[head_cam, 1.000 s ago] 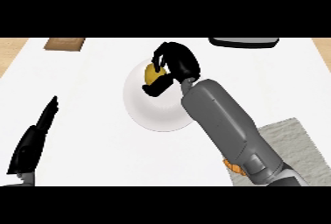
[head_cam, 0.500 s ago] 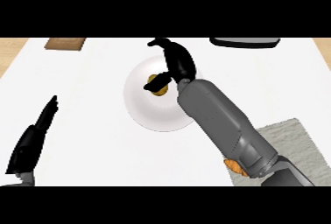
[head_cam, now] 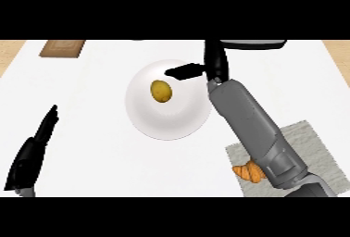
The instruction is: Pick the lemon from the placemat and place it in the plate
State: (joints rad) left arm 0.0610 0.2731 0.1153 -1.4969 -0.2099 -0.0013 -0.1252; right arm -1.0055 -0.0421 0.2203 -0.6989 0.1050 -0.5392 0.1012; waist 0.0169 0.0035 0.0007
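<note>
Lemon (head_cam: 160,90) sits on the plate (head_cam: 171,127), clear of the right hand (head_cam: 209,65), which is spread open w/ nothing in it. Risk: thumb clipping the lemon on retreat & rolling it off. Left hand (head_cam: 34,148) rests open, far left.

We note a white counter top (head_cam: 96,152) filling most of the head view, with a strip of tan wood showing beyond its left and right far corners. A white plate (head_cam: 167,121) sits directly on it, near the middle. At the near right a grey speckled placemat (head_cam: 311,146) lies flat on the surface, well apart from the plate, partly covered by the forearm. At the far left corner we see a brown wooden board (head_cam: 63,47) lying flat, and at the far edge right of centre a dark object (head_cam: 254,44), cut off by the view's top; what it is we cannot tell.
</note>
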